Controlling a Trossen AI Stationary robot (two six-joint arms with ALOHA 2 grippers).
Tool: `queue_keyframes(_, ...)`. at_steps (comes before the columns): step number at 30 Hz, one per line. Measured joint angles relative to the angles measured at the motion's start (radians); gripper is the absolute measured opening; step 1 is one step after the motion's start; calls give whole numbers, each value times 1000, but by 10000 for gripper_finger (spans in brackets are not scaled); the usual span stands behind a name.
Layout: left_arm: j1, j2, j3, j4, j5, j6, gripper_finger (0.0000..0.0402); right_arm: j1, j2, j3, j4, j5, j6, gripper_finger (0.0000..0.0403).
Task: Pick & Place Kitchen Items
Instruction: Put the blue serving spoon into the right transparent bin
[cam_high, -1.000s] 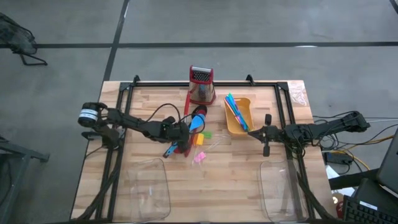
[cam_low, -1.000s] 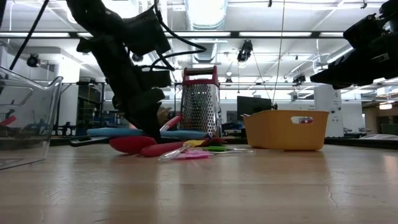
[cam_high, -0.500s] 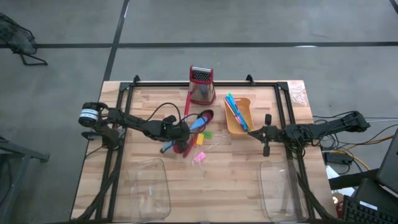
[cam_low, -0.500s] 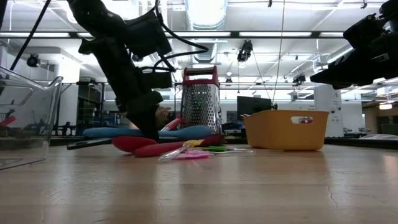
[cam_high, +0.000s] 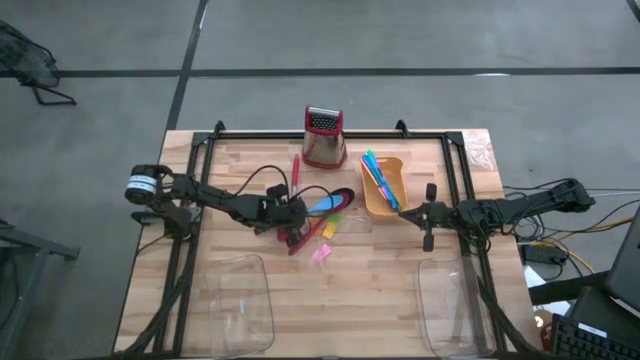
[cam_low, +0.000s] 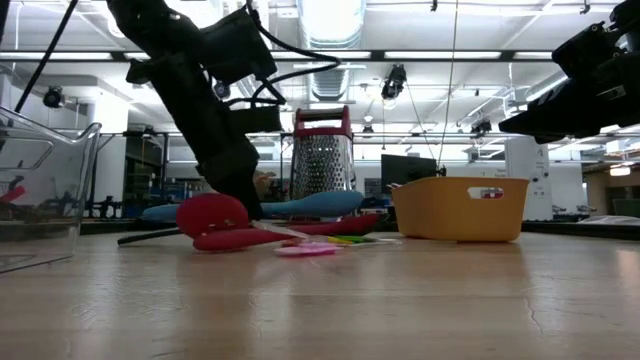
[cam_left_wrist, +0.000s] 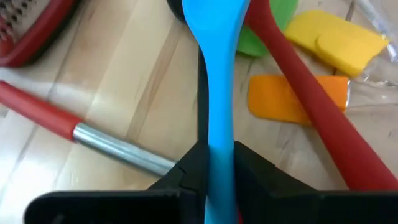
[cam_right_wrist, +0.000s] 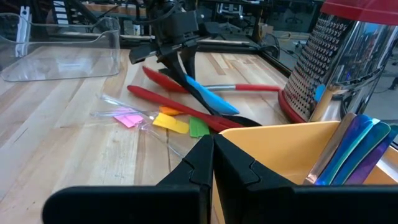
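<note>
The kitchen items lie in a pile at the table's middle: a blue spoon (cam_high: 325, 205), red utensils (cam_high: 303, 238), a black ladle (cam_high: 341, 193), and small yellow, orange, green and pink pieces (cam_high: 324, 232). My left gripper (cam_high: 290, 214) is at the pile's left side, shut on the blue spoon (cam_left_wrist: 217, 74). A red-handled metal utensil (cam_left_wrist: 56, 121) lies beside it. My right gripper (cam_high: 430, 216) waits shut near the table's right edge, by the yellow bin (cam_high: 385, 188), touching nothing. My left gripper pinches the blue spoon's handle (cam_left_wrist: 219, 158) between its two fingers. The fingers slant down from the table's left side and lie along the spoon, which reaches out ahead of them. The spoon's bowl end (cam_low: 335, 201) is tilted up, clear of the table.
A metal grater (cam_high: 324, 137) with red trim stands at the far middle. The yellow bin holds coloured sticks (cam_high: 379, 176). Clear plastic trays sit near the front left (cam_high: 241, 300) and front right (cam_high: 452, 305). A red spoon's bowl (cam_low: 211, 213) lies just below my left gripper.
My left gripper has shut on the blue spoon's handle and rolled at the wrist, staying in place. The spoon has swung about toward the table's right and its bowl end has risen. The red utensils beside it have shifted, one red bowl tipping up.
</note>
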Motion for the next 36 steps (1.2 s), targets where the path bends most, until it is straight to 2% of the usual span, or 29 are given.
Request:
queue_keyframes(16,-106,-15,60,6,-75,107,56,0,0,0,0,0,-1,8)
queue_keyframes(21,-161,-20,72,76,-70,159,59,0,0,0,0,0,-1,8)
queue_keyframes(30,-210,-21,76,213,50,242,61,0,1,0,11,0,-84,8)
queue_keyframes(36,-215,-21,76,288,166,261,56,1,1,0,166,-6,200,8)
